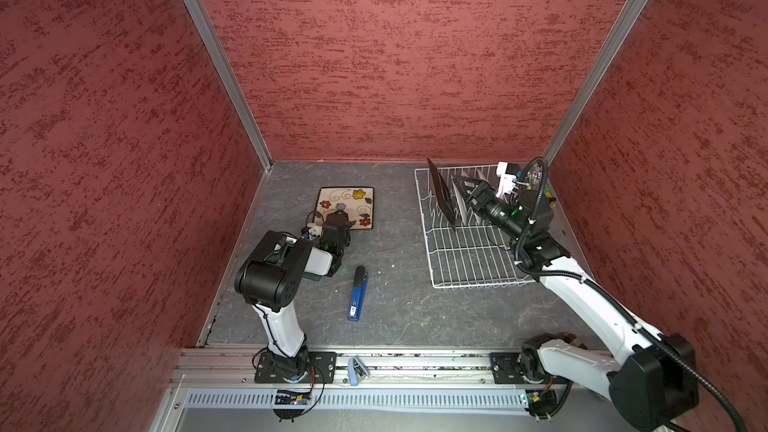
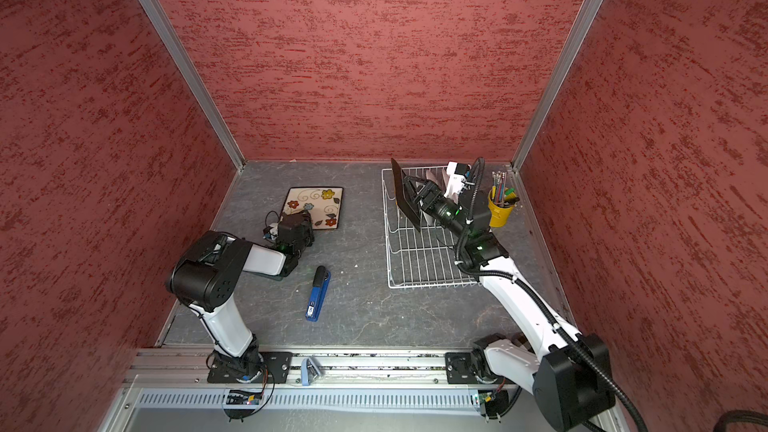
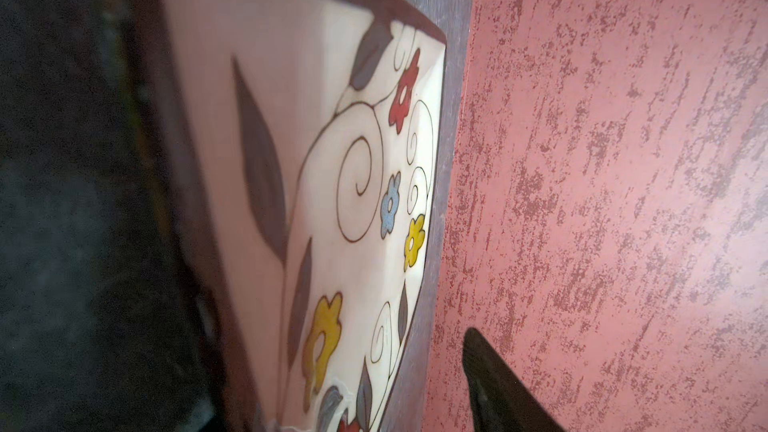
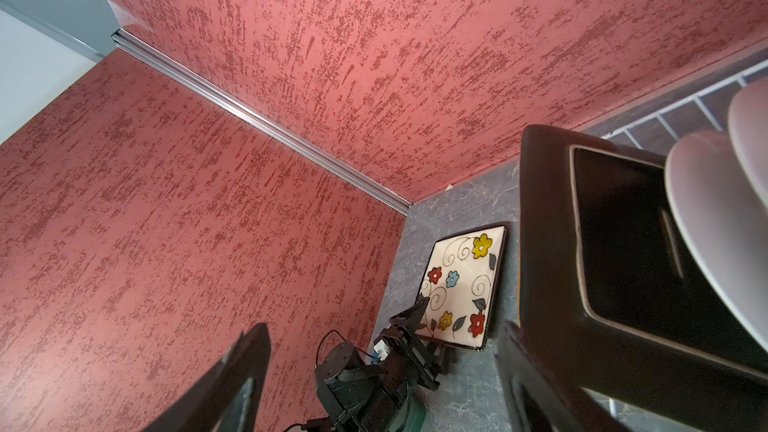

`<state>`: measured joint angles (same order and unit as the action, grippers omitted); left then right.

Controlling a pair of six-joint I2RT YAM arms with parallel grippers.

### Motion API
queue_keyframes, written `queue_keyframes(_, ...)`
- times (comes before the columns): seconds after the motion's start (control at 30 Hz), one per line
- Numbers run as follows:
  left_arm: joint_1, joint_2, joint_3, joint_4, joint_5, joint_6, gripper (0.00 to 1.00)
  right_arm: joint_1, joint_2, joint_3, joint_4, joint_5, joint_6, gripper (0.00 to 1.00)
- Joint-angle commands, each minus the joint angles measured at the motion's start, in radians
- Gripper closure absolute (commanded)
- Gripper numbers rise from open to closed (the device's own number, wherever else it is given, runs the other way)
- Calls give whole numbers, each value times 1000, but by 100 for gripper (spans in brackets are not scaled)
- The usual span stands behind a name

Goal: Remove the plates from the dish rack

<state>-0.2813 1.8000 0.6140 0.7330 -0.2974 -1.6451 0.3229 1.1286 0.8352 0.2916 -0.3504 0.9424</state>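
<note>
So in both top views the left gripper (image 1: pixel 337 218) buries its own fingertips under its wrist, no clue where they sit on the flowered plate (image 1: pixel 353 201). The left wrist view chops that plate off at the frame edges, and its near side is pure blur. In the right wrist view the round white plates (image 4: pixel 715 222) are fuzzy and run off the frame. From above they're partly hidden behind the right gripper. The label on the stapler (image 1: pixel 357 295) is too tiny to read.

Left arm (image 1: pixel 284 326), right arm (image 1: pixel 582 303): white links, black joints, green lights. Black ribbed cable (image 2: pixel 477 189). Left gripper (image 1: pixel 338 216), right gripper (image 1: pixel 462 184): black.
</note>
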Motion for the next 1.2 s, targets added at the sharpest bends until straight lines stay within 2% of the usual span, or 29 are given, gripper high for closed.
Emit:
queue_keyframes(0.0, -11, 12, 42, 64, 15, 10, 33, -8, -27, -14, 1, 13, -5, 14)
queue_keyframes(0.7, -22, -92, 15, -105, -17, -1, 13, -21, -64, -30, -39, 30, -14, 14)
queue_keyframes(0.93, -22, -149, -21, -150, -33, 2, 10, -21, -72, -21, -101, 60, -40, 14)
queue_keyframes(1.17, -23, -144, -51, -108, -21, -22, 10, -21, -86, -25, -119, 64, -42, 14)
